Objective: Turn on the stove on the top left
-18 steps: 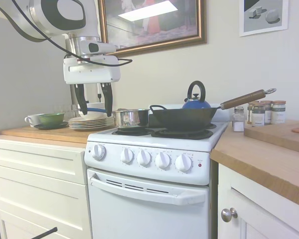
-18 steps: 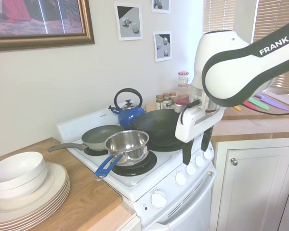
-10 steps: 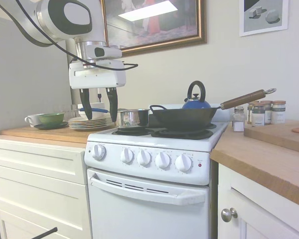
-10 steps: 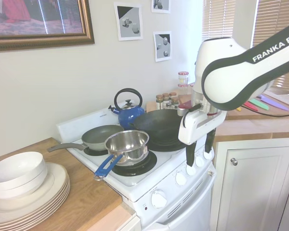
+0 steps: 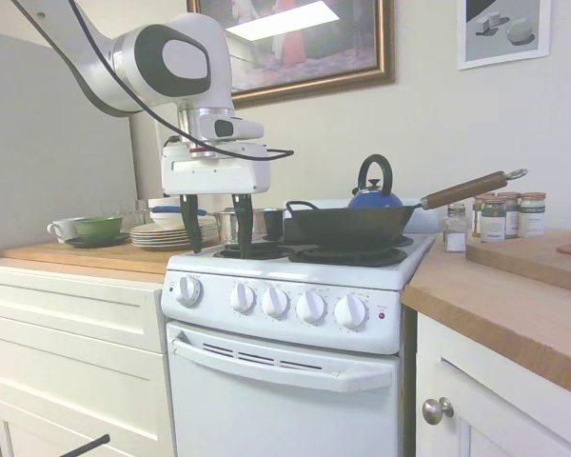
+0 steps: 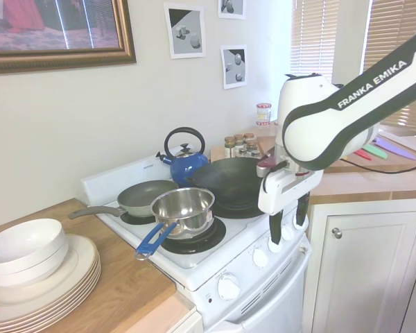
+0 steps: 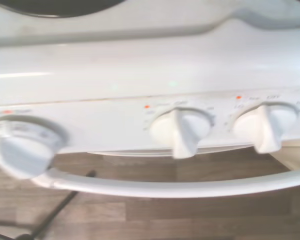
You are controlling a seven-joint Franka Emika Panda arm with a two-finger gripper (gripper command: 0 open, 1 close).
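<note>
Your white arm bends down at the wrist so the end effector (image 5: pixel 216 226) points straight downward. Its two dark fingers (image 5: pixel 242 223) hang vertical and spread apart, with nothing held between them.

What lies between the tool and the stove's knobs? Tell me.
Nothing loose: in the first exterior view the open tool hangs above the stove's knob row, with only its white front edge between.

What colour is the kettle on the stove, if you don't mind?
Blue, with a black handle; the kettle shows best in the second exterior view.
</note>
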